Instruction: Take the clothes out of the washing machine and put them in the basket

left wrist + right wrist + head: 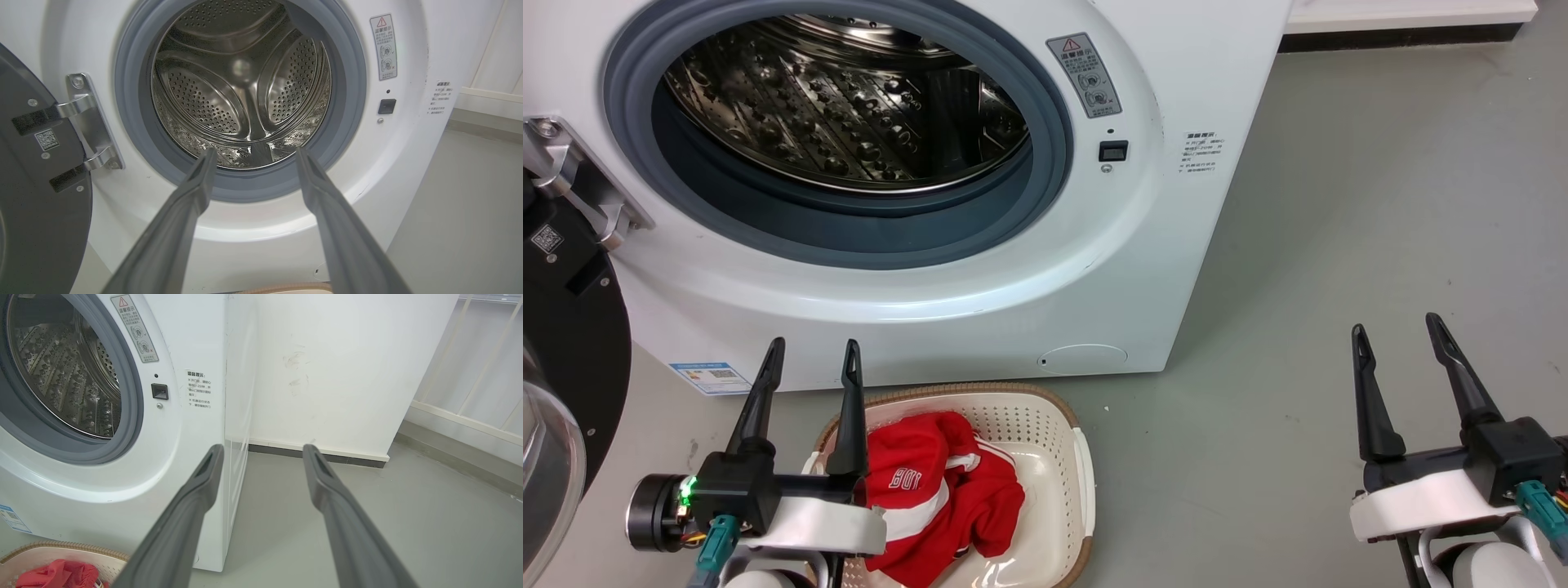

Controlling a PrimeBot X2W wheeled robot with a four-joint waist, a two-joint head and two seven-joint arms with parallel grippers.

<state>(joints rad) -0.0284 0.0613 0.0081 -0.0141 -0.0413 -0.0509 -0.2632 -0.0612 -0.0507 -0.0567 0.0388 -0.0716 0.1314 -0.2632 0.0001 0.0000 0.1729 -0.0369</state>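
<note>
The white washing machine [1029, 278] stands with its door swung open to the left, and its steel drum [241, 94] holds nothing I can see. On the floor in front of it sits the cream basket [1062, 457] with the red clothes [939, 498] piled inside; a red corner of the clothes [57, 573] also shows in the right wrist view. My left gripper [815, 351] hovers open over the basket's left side, fingers pointing at the washer front. Off to the right, over bare floor, my right gripper [1395, 325] is open and holds nothing.
The open black-rimmed door [564, 359] hangs on its hinge [88, 122] at the left. Grey floor [1339, 245] stretches to the right of the washer. A white wall with a dark skirting [327, 375] stands behind, with pale railings [470, 396] further right.
</note>
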